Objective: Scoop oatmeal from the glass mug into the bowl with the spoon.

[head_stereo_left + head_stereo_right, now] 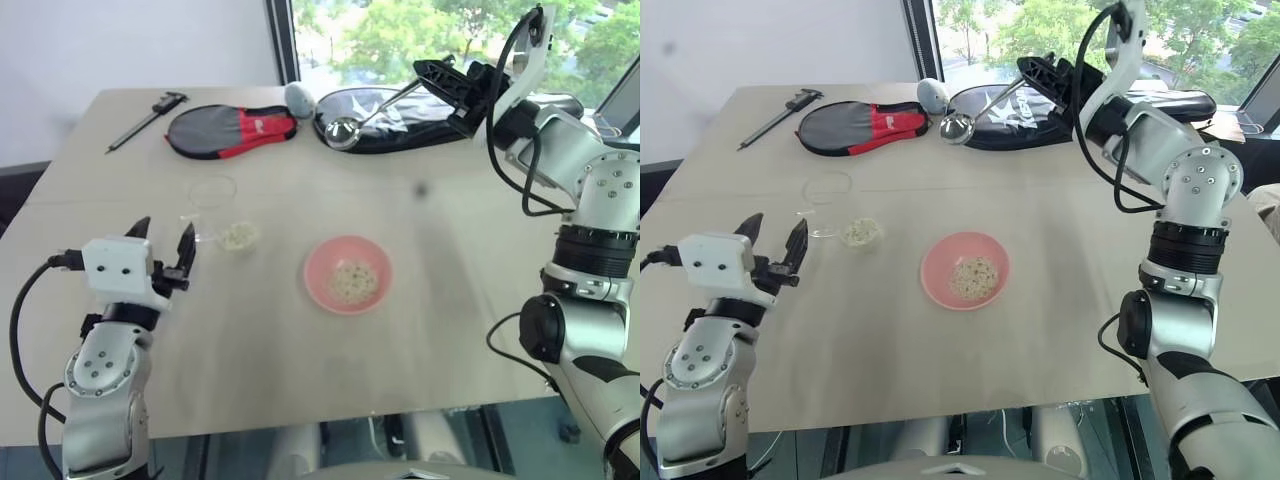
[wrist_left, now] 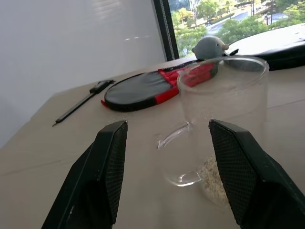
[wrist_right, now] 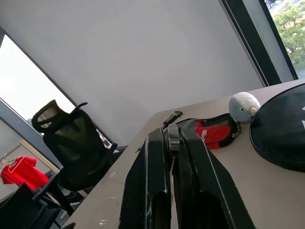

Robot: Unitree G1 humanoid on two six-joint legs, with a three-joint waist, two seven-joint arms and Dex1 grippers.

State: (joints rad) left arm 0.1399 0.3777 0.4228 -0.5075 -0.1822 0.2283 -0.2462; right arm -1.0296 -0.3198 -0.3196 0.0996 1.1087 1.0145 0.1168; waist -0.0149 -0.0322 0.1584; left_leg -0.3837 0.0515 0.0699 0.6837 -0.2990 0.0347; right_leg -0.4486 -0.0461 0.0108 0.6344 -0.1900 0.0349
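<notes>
The glass mug point(image 1: 216, 208) stands upright on the left part of the table, with pale oatmeal point(image 1: 238, 236) in its bottom. My left gripper point(image 1: 163, 228) hovers just left of it, open, its fingers point(image 2: 110, 157) either side of the mug's handle point(image 2: 175, 138) without touching. The pink bowl point(image 1: 347, 274) sits at mid-table with some oat flakes point(image 1: 352, 281) inside. My right gripper point(image 1: 425, 75) is raised over the back of the table, shut on the handle of the spoon point(image 1: 345, 131). The spoon's oval end hangs down and to the left above a black case.
At the back of the table lie a dark caliper point(image 1: 148, 118), a red and black racket case point(image 1: 232, 130), a grey round toy point(image 1: 298, 97) and a black case point(image 1: 420, 128). A window runs behind the table. An office chair point(image 3: 71, 138) stands off to the side.
</notes>
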